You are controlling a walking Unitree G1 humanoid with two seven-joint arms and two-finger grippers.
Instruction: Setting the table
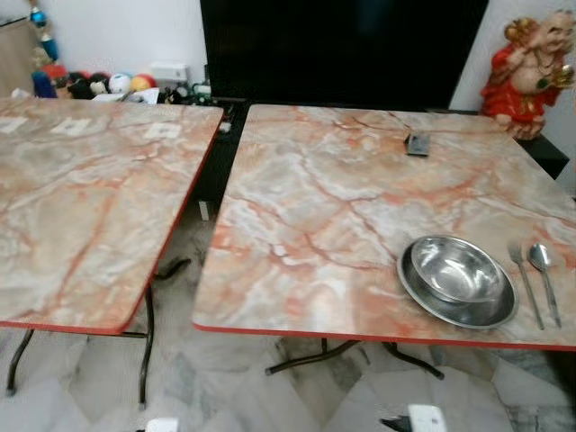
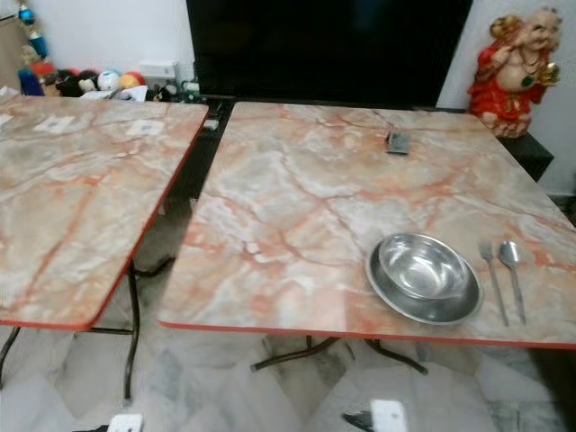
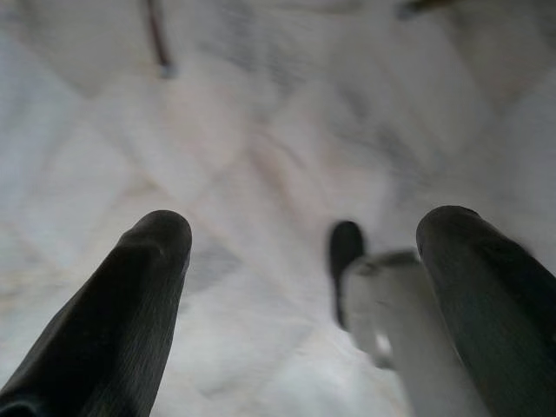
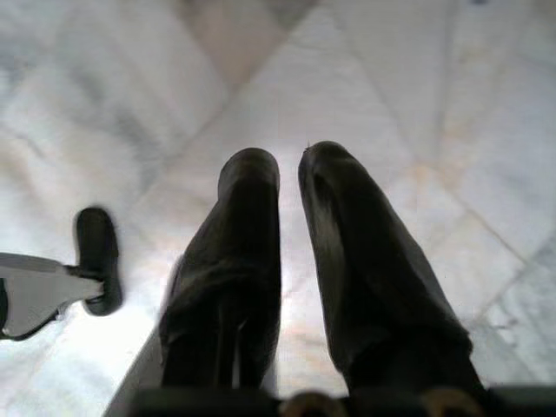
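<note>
On the right-hand marble-patterned table (image 1: 333, 216), a steel bowl (image 1: 454, 268) rests in a steel plate (image 1: 468, 313) near the front right corner. Just right of the plate, a fork (image 1: 525, 281) and a spoon (image 1: 544, 274) lie side by side, handles toward me. Both arms hang low over the pale tiled floor. My left gripper (image 3: 304, 228) is open, with nothing between its wide-spread fingers (image 3: 152, 261). My right gripper (image 4: 291, 158) is shut on nothing, its fingers (image 4: 248, 200) almost touching.
A second marble-patterned table (image 1: 81, 198) stands to the left across a narrow gap. A small dark device (image 1: 417, 143) lies at the far edge of the right table. Behind are a black screen (image 1: 342, 49), a red figurine (image 1: 524, 67) and toys (image 1: 99, 84).
</note>
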